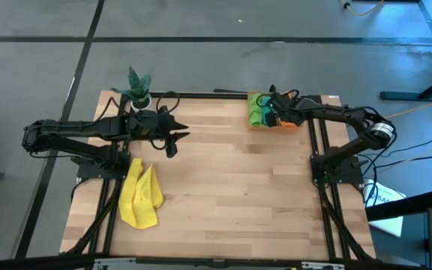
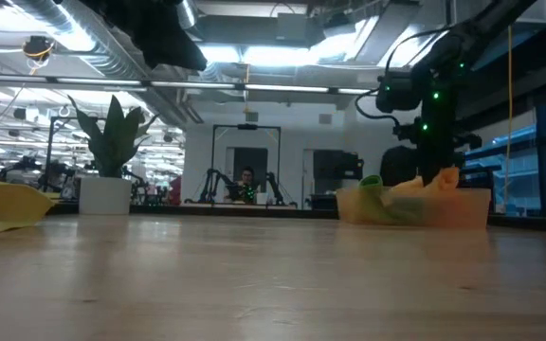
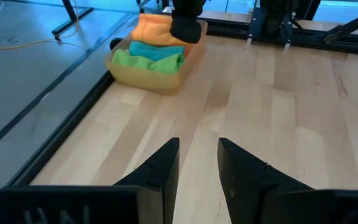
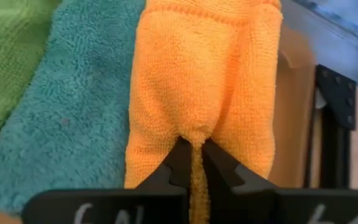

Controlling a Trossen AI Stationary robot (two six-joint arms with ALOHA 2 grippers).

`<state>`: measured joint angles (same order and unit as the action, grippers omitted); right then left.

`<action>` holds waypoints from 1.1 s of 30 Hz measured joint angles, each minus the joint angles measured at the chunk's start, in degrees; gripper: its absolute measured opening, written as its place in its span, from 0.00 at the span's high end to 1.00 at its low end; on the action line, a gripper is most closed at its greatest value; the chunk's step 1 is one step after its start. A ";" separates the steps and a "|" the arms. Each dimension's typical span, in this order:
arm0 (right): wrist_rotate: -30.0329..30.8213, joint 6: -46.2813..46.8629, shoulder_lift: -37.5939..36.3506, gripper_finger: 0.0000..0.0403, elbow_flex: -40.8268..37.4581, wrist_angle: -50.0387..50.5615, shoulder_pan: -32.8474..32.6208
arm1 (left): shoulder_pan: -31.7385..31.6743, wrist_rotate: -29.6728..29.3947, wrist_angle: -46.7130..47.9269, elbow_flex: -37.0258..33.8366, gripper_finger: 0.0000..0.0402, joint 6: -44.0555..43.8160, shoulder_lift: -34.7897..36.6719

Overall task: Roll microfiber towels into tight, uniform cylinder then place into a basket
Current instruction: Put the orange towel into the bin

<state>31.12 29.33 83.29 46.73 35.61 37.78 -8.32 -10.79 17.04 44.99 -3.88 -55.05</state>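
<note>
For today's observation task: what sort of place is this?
Probably a robotics lab or workshop: exposed ceiling ducts, a wooden table on a metal frame, and another robot rig across the room.

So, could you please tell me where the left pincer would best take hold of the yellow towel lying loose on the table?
Probably at the raised fold along the yellow towel, coming straight down from above. It lies crumpled and mostly flat on the table, so its sides offer little to pinch. The left pincer is open and nearby.

Layout around the basket (image 1: 255,122)

Three rolled towels (image 3: 156,46) are lying side by side in it; a fourth towel (image 1: 140,196) is lying well apart from it.
</note>
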 joint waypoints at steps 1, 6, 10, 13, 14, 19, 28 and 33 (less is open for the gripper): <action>0.02 -0.17 0.59 0.95 -0.21 -1.08 0.00 | 0.00 0.00 0.00 0.02 0.75 0.00 0.00; 1.30 -2.54 4.79 0.95 -0.27 -3.58 0.10 | -0.01 0.00 0.00 0.00 0.75 0.00 0.00; 1.30 -1.21 7.27 0.95 -0.10 -3.47 1.43 | 0.00 0.00 0.02 0.01 0.75 0.00 0.00; -0.20 -0.85 7.88 0.95 -0.06 -3.63 2.16 | -0.02 0.61 0.06 0.00 0.75 0.02 0.00; -0.29 -0.51 7.88 0.95 -0.06 -3.61 2.19 | -0.02 1.31 0.04 0.00 0.75 0.02 0.00; -2.12 0.27 7.92 0.95 -0.14 -3.94 2.40 | -0.01 1.68 0.17 0.00 0.75 0.02 0.00; -5.97 0.63 8.16 0.64 0.02 -4.08 2.45 | 0.00 1.69 0.22 0.00 0.75 0.02 0.00; -5.92 0.59 8.24 0.50 3.15 -3.01 2.47 | 0.00 1.70 0.23 0.01 0.75 0.02 0.00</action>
<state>25.20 29.92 91.54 49.88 32.60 40.25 -8.32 -9.08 17.27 45.00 -3.86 -55.05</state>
